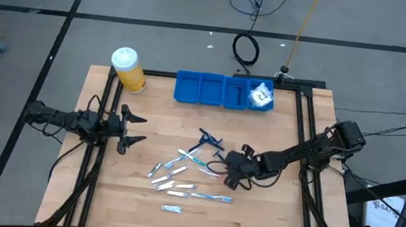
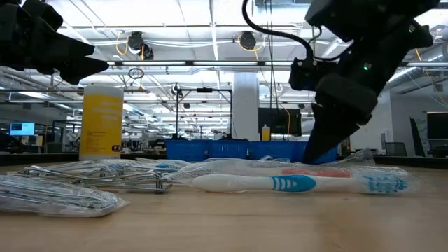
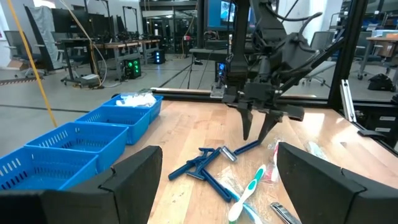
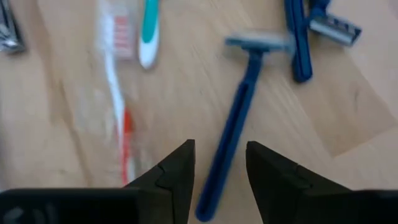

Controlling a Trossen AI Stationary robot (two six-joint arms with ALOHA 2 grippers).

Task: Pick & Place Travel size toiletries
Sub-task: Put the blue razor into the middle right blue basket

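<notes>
Lying flat, razor handle pointing between right gripper fingers.

no legible text, labels or signs

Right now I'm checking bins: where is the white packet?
High view: the white packet lies in the blue tray's rightmost compartment, at the table's far edge.

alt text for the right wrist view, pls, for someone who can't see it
The right gripper points its two dark fingers, parted, down at the handle of a dark blue razor lying on the wooden table, not gripping it. Two more razors lie beyond it, with an orange-and-white toothbrush and a teal one beside.
</notes>
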